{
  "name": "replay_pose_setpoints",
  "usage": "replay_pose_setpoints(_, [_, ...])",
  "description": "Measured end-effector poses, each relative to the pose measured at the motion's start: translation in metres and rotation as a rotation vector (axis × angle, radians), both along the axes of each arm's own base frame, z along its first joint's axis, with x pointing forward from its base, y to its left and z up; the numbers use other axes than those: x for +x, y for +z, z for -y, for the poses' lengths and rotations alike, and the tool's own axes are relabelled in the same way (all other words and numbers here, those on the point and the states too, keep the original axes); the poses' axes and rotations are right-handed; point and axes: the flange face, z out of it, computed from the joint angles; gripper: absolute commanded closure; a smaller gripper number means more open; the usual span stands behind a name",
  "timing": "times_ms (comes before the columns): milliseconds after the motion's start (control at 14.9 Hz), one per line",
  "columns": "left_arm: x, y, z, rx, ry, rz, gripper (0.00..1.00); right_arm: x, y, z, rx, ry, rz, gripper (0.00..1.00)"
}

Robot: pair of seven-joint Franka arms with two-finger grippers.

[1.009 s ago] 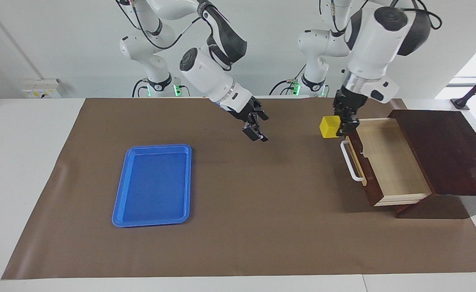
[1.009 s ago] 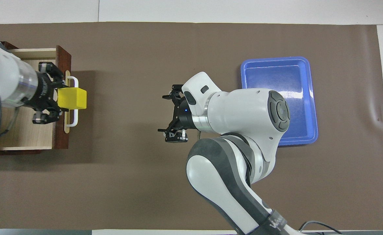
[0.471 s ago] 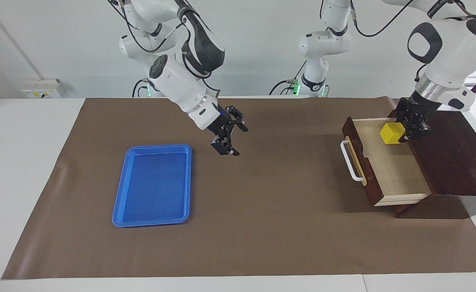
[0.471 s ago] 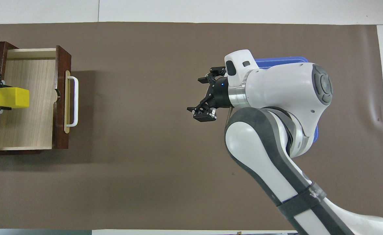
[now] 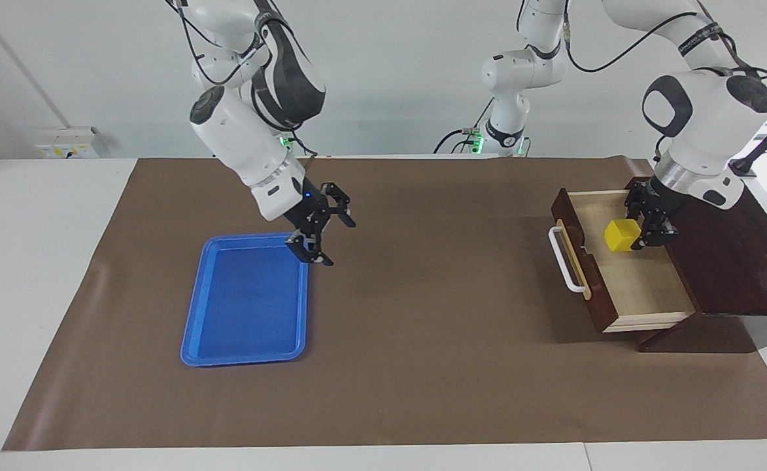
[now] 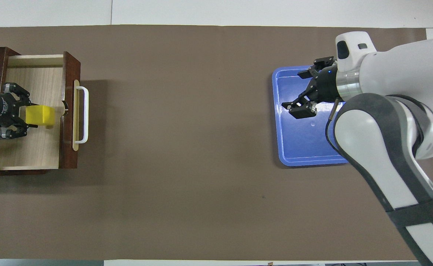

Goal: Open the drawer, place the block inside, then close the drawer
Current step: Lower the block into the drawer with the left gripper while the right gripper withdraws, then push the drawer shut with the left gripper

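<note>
Yellow block (image 5: 621, 235): clamped in left gripper (image 5: 645, 226), hanging over the open drawer (image 5: 631, 288) interior, pale floor directly beneath; release likely next. Right gripper (image 5: 321, 235): fingers spread, empty, over blue tray (image 5: 246, 353) edge, moving.

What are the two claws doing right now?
Left claw: shut on the yellow block, over the open drawer.
Right claw: open, empty, over the blue tray.
</note>
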Motion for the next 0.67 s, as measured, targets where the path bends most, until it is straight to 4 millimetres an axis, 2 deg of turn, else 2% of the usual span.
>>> replay_pose_setpoints(67, [0.000,-0.005,0.006,0.000,-0.010,0.004,0.12,-0.001,0.006,0.019,-0.027,-0.027,-0.009,0.00])
replay_pose_setpoints(135, [-0.001,-0.009,0.012,0.000,-0.020,0.001,0.00,-0.004,0.012,0.038,-0.059,-0.065,-0.024,0.00])
replay_pose_setpoints(269, [-0.001,-0.007,0.019,-0.001,-0.032,-0.002,0.00,-0.012,0.026,0.074,-0.142,-0.183,-0.071,0.00])
replay_pose_setpoints(336, [-0.001,0.000,0.019,-0.001,-0.033,-0.007,0.00,-0.019,0.034,0.089,-0.179,-0.254,-0.102,0.00])
replay_pose_setpoints(538, [0.005,0.048,0.024,-0.002,-0.040,-0.009,0.00,-0.047,0.060,0.118,-0.259,-0.470,-0.212,0.00])
replay_pose_setpoints(605, [0.006,0.062,0.035,-0.003,-0.045,-0.005,0.00,-0.057,0.068,0.125,-0.277,-0.543,-0.253,0.00])
replay_pose_setpoints(673, [0.007,0.067,0.054,-0.004,-0.044,-0.001,0.00,-0.065,0.077,0.131,-0.285,-0.613,-0.294,0.00])
